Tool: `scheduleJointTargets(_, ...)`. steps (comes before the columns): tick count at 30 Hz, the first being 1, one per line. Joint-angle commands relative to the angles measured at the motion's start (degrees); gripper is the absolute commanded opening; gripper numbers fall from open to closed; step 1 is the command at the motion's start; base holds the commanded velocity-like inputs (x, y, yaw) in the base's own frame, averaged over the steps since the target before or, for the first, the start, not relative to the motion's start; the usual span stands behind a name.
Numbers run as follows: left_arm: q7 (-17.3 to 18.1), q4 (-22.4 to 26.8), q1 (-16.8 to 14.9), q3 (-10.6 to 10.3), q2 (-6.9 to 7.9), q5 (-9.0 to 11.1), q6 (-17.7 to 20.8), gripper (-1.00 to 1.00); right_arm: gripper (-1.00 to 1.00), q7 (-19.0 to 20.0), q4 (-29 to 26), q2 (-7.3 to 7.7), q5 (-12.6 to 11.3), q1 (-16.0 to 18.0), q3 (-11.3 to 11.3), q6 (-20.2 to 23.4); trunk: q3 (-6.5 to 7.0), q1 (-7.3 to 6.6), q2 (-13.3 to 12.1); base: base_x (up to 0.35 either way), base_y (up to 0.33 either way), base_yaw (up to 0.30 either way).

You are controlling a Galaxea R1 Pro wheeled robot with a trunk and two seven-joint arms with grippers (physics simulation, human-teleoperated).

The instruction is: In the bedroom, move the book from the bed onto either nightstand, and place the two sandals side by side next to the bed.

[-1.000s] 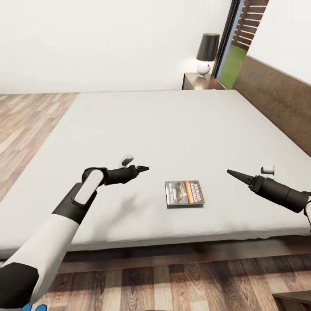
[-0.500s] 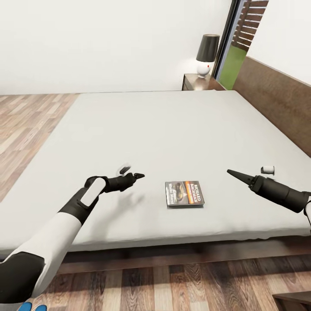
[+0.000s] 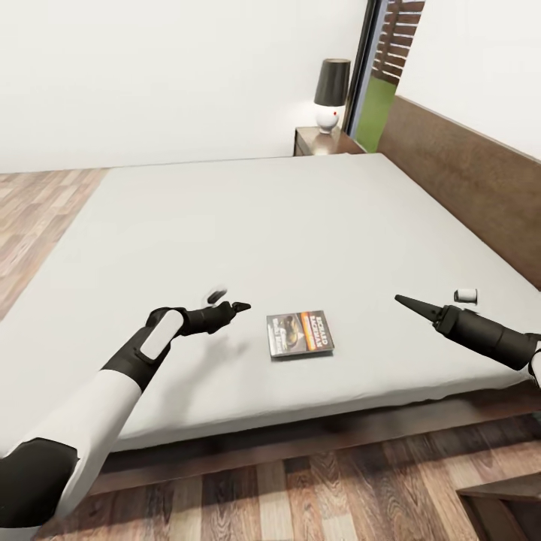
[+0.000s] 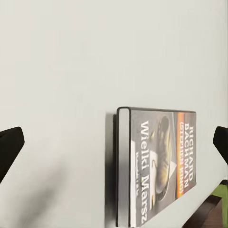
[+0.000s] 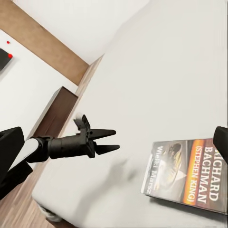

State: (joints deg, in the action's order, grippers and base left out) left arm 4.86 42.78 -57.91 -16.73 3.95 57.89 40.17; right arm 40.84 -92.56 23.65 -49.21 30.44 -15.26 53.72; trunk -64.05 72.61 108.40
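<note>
The book (image 3: 300, 333) lies flat on the pale mattress of the bed (image 3: 263, 225), near its front edge, cover up. My left gripper (image 3: 239, 306) hovers just above the mattress, a short way left of the book, open and holding nothing. In the left wrist view the book (image 4: 156, 166) lies ahead between the spread fingertips (image 4: 9, 145). My right gripper (image 3: 402, 301) hangs over the mattress to the book's right, also open and holding nothing; its wrist view takes in the book (image 5: 190, 173) and the left gripper (image 5: 116, 139). One nightstand (image 3: 314, 140) stands at the bed's far corner. The sandals are out of view.
A black-shaded lamp (image 3: 331, 90) stands on the nightstand. The dark wooden headboard (image 3: 466, 176) runs along the bed's right side, with the window (image 3: 378, 83) behind it. Wood-plank floor (image 3: 300, 488) lies before the bed, and a dark furniture corner (image 3: 503, 511) shows at the lower right.
The whole picture has slid left, so the camera moved. My left gripper dropped lower toward the mattress and now stands closer to the book. The right arm holds its pose.
</note>
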Motion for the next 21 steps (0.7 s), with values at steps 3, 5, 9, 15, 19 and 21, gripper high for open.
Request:
scheduleJointTargets(3,0.5,-0.6,0.0,-0.1,0.08,-0.1,0.0,1.0,1.0,0.2,0.0,-0.01,0.1,0.1,0.0,0.3,-0.03,-0.01,0.0,0.0,0.0,-0.26)
scheduleJointTargets(5,0.7,-2.2,0.0,-0.1,0.04,-0.1,0.0,1.0,1.0,0.2,0.0,-0.01,0.1,0.1,0.0,0.3,-0.03,-0.01,0.0,0.0,0.0,-0.202)
scheduleJointTargets(9,0.8,-2.8,0.0,-0.2,-0.03,-0.1,0.0,1.0,1.0,0.2,0.0,-0.01,0.1,0.1,0.0,0.3,-0.03,-0.01,0.0,0.0,0.0,-0.078)
scheduleJointTargets(15,0.8,-3.3,0.0,-0.3,-0.07,-0.1,-0.4,1.0,1.0,0.3,0.0,-0.01,0.1,0.1,0.1,0.2,-0.03,-0.01,0.0,0.0,0.0,-0.02)
scheduleJointTargets(19,0.9,-3.7,-0.1,-0.4,-0.09,-0.1,-0.9,1.0,1.0,0.3,0.0,-0.01,0.1,0.1,0.1,0.2,-0.03,-0.01,0.0,0.0,0.0,-0.141)
scheduleJointTargets(21,0.9,-3.7,-0.1,-0.4,-0.11,-0.1,-1.1,1.0,1.0,0.3,0.0,-0.01,0.1,0.1,0.1,0.2,-0.03,-0.01,0.0,0.0,0.0,-0.202)
